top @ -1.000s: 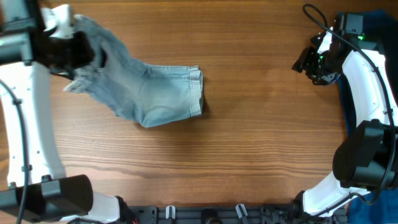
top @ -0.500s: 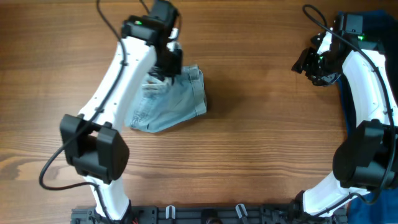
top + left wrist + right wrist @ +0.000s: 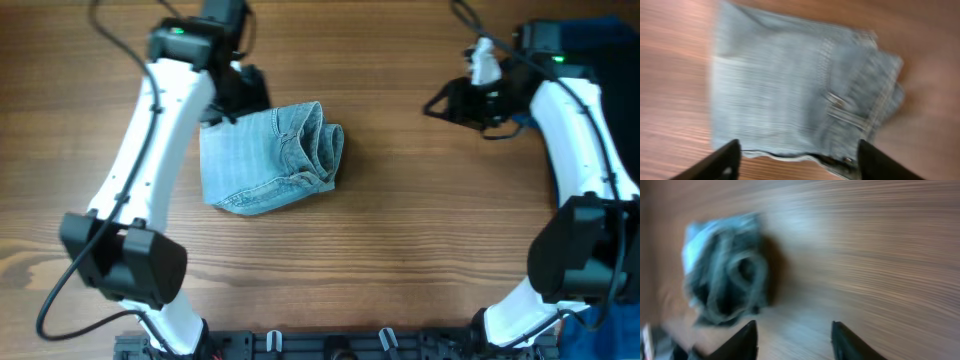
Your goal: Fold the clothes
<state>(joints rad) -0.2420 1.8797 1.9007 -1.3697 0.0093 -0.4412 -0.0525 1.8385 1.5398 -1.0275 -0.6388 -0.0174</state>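
The clothes, light blue denim shorts [image 3: 268, 156], lie folded in a compact bundle on the wooden table, left of centre, with the waistband rolled at the right edge. My left gripper [image 3: 228, 104] hovers just off the bundle's upper left corner. In the left wrist view its jaws stand wide apart with nothing between them, and the shorts [image 3: 800, 85] lie flat beyond the left gripper [image 3: 797, 162]. My right gripper [image 3: 440, 103] is over bare table at the upper right, open and empty. In the blurred right wrist view, the right gripper [image 3: 794, 340] points toward the shorts [image 3: 727, 267].
A dark blue cloth [image 3: 606, 35] lies at the far right edge behind the right arm. Bare wood table [image 3: 400, 220] separates the shorts from the right arm. Black fixtures line the table's front edge [image 3: 330, 345].
The left gripper carried the shorts' end over onto the bundle, let go and opened, then drew back up-left. The right arm swung left toward the centre, its jaws narrowing a little.
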